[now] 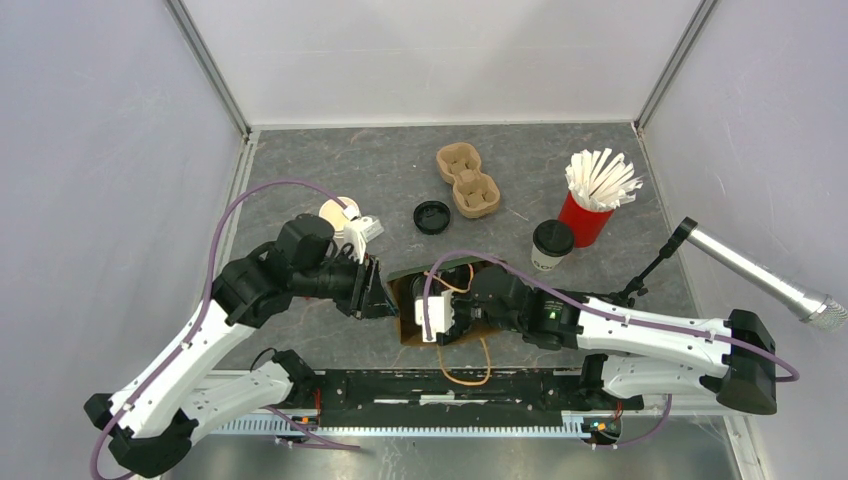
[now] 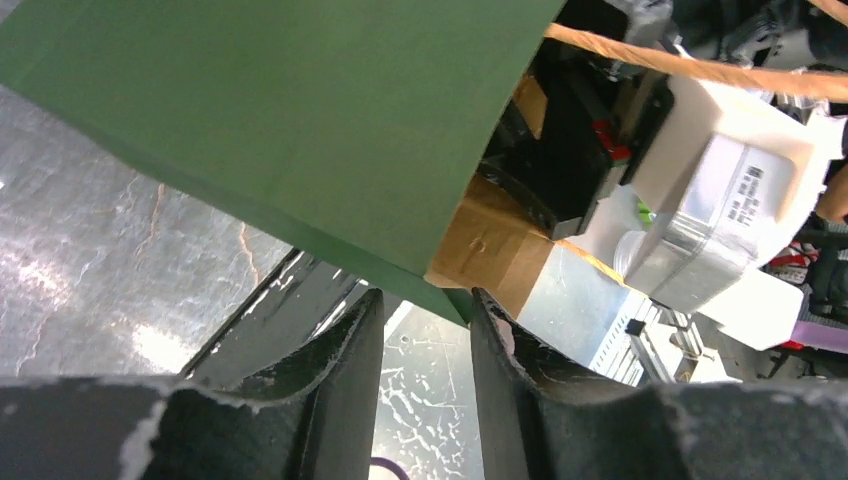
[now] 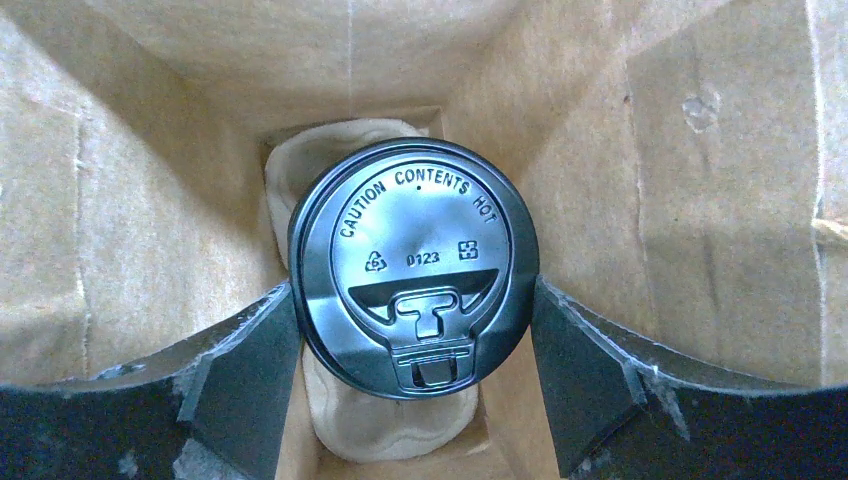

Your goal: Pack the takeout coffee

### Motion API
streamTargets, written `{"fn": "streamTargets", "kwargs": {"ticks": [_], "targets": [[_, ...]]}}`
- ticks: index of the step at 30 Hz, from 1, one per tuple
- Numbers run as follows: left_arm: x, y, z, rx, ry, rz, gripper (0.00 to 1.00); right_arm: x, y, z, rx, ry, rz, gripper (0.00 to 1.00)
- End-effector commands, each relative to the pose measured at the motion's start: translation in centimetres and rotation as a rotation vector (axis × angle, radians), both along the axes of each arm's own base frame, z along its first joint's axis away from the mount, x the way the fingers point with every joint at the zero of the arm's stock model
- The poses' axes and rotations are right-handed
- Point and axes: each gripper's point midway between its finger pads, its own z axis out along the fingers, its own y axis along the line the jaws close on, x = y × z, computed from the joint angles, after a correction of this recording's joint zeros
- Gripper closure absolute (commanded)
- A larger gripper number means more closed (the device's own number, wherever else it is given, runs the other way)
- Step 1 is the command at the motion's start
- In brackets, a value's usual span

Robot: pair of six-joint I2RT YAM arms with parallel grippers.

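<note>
The takeout coffee (image 3: 415, 265) shows its black lid from above, deep inside the brown-lined green bag (image 3: 150, 200). It is held above the middle of a pulp carrier (image 3: 390, 430) at the bag's bottom. My right gripper (image 3: 415, 288) reaches into the bag, and its fingers (image 3: 250, 350) press against both sides of the lid. The bag (image 1: 415, 272) stands in the middle of the table with its mouth up. My left gripper (image 2: 428, 298) stands open at the bag's left rim (image 2: 300, 120), and the green edge passes loosely between the fingertips.
A second lidded white cup (image 1: 551, 245) stands right of the bag beside a red cup of straws (image 1: 590, 205). A loose black lid (image 1: 432, 217), an empty pulp carrier (image 1: 467, 180) and stacked plain cups (image 1: 335, 212) lie farther back. A microphone (image 1: 760, 275) juts in at the right.
</note>
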Motion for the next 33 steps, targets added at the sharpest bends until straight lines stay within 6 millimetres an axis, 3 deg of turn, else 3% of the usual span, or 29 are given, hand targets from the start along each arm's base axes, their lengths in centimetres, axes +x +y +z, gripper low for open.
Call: {"fn": "streamTargets", "kwargs": {"ticks": [1,6,12,19,26,33], "targets": [[0.6,1.0,0.5,0.071,0.046,0.096,0.55,-0.4,1.6,1.6,0.061,-0.019,0.056,0.34],[0.7,0.8,1.7,0.078,0.106,0.134,0.43,-0.4,1.5,0.8,0.040,-0.019,0.058,0.35],[0.8,0.5,0.4,0.133,0.158,0.125,0.40,0.0,2.0,0.8,0.040,-0.049,0.048,0.35],[0.8,0.6,0.6,0.164,0.187,0.126,0.34,0.2,2.2,0.2,0.038,-0.097,0.071,0.35],[1.5,0.8,-0.9,0.227,0.207,0.152,0.38,-0.6,2.3,-0.7,0.027,-0.095,0.121,0.35],[2.3,0.2,-0.6,0.232,0.181,0.133,0.47,-1.2,2.2,-1.3,0.011,-0.096,0.166,0.34]]}}
